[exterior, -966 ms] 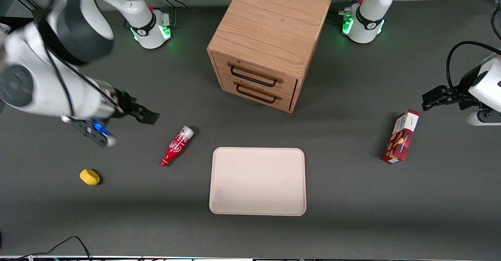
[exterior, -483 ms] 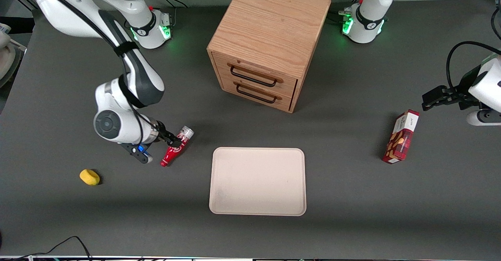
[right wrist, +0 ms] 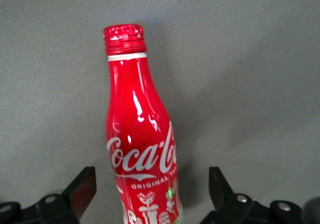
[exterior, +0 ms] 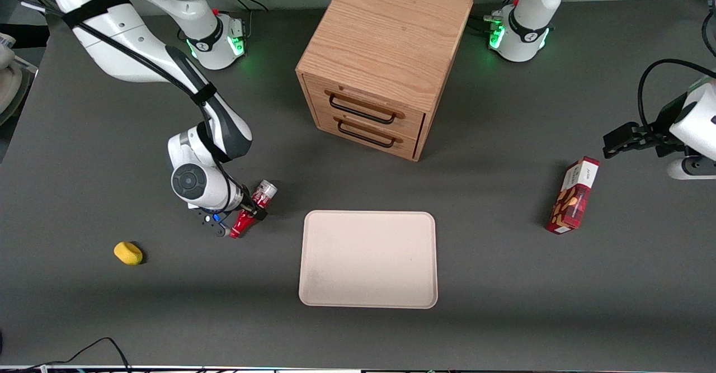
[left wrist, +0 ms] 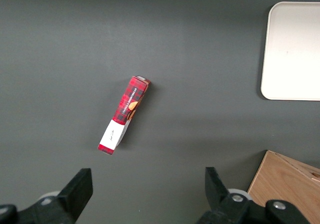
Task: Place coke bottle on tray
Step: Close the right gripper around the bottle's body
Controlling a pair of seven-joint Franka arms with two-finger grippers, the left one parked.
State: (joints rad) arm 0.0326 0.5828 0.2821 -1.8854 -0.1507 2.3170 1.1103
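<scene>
Coke bottle [right wrist: 139,149] is reading "Coca-Cola ORIGINAL TASTE" in white script (red cap, red neck), lying flat on the table [exterior: 503,317] beside the tray [exterior: 368,259], toward the working arm's end, not on it. Gripper [exterior: 250,208] is sitting down over the bottle's midsection, fingers [right wrist: 80,188] spread wide either side of the body, not clamping it yet. A second ago it was hovering clear of the bottle; bottle itself hasn't shifted.

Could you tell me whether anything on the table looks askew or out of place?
The slim red coke bottle lies on its side beside the cream rectangular tray, with the open gripper straddling it. The red snack box lies flat, skewed. No spills or damage.
</scene>
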